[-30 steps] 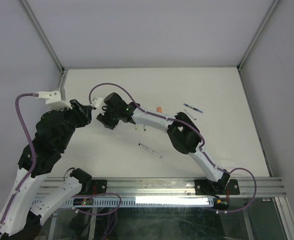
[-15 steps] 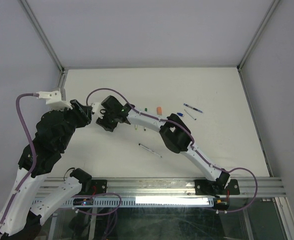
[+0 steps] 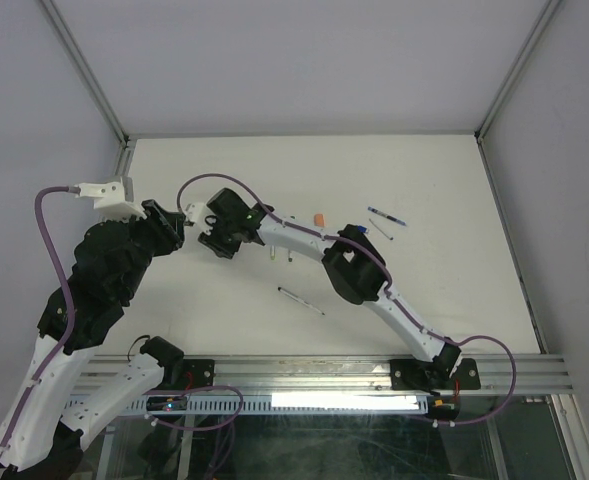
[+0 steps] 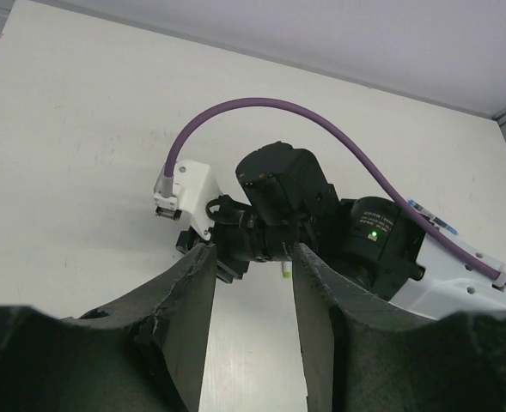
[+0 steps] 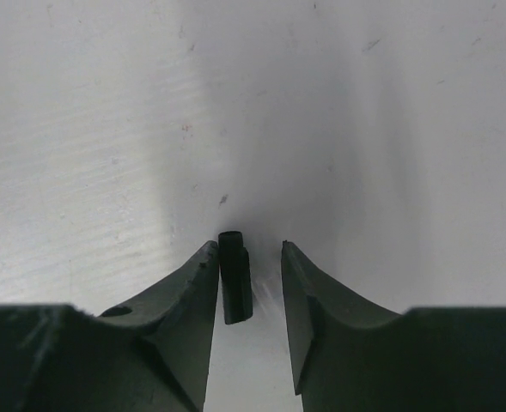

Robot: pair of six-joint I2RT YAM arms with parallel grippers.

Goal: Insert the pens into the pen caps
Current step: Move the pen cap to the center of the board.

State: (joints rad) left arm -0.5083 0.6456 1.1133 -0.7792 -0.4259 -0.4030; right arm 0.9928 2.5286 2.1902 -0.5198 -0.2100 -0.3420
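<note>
The black cap [image 5: 234, 277] lies on the table [image 5: 98, 129], light, stiff and probably slick, so we'd pinch it squarely at mid-length. Our right gripper [image 5: 247, 248] straddles it, one finger touching, not yet clamped. Our left gripper [image 4: 253, 251] hangs parted and empty.

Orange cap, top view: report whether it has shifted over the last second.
No. The orange cap lies where it did, at the same gap left of the blue pen.

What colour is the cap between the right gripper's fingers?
The cap looks black; it shows best in the right wrist view.
</note>
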